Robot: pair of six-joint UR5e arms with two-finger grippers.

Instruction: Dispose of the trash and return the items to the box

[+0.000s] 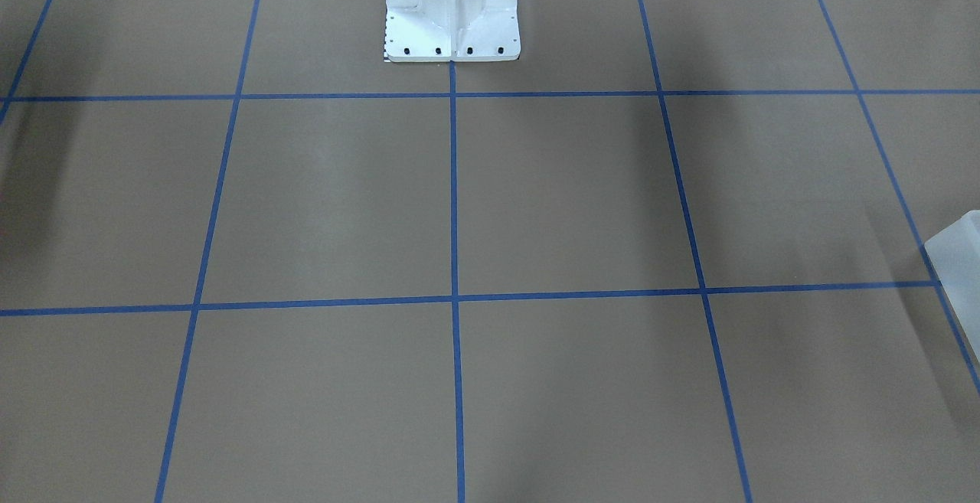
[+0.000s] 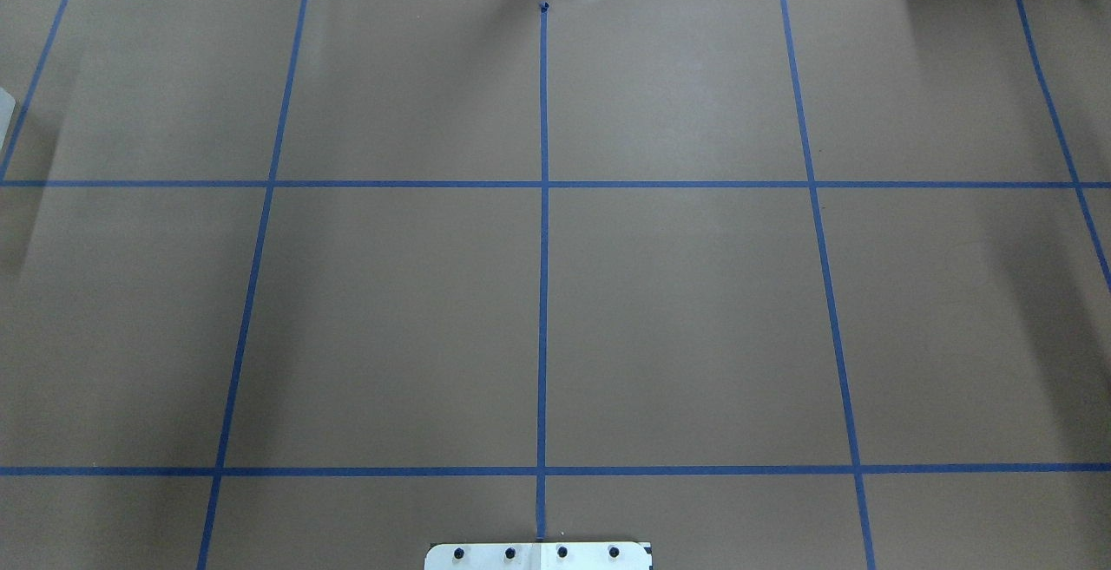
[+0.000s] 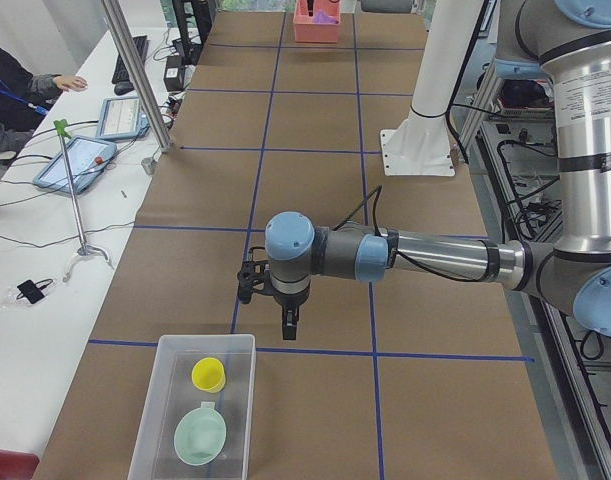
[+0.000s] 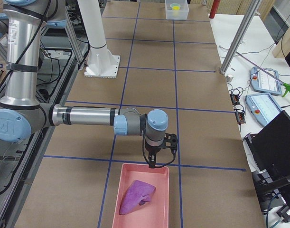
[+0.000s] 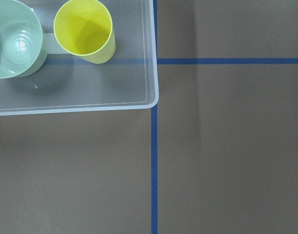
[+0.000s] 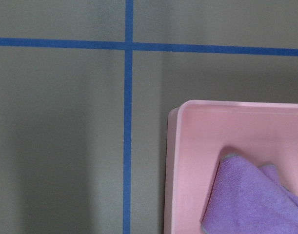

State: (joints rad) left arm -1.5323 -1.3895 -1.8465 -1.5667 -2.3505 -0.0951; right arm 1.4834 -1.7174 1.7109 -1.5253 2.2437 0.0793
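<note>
A clear rectangular plastic box (image 5: 105,85) fills the left wrist view's 10 o'clock corner. In it stand an upright yellow plastic cup (image 5: 84,30) and, just beside it at its 9 o'clock, an upright mint-green bowl (image 5: 14,44). A pink rectangular plastic tray (image 6: 202,131) sits at 5 o'clock in the right wrist view and holds a crumpled purple cloth (image 6: 246,195).

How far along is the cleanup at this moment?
Done, apparently: the yellow cup and green bowl sit in the clear box, and the purple cloth lies in the pink tray. In hand: nothing visible; the left gripper hangs beside the box, the right gripper by the tray's rim, open or shut unclear. Left: I see nothing loose on the table, so probably only retracting.
</note>
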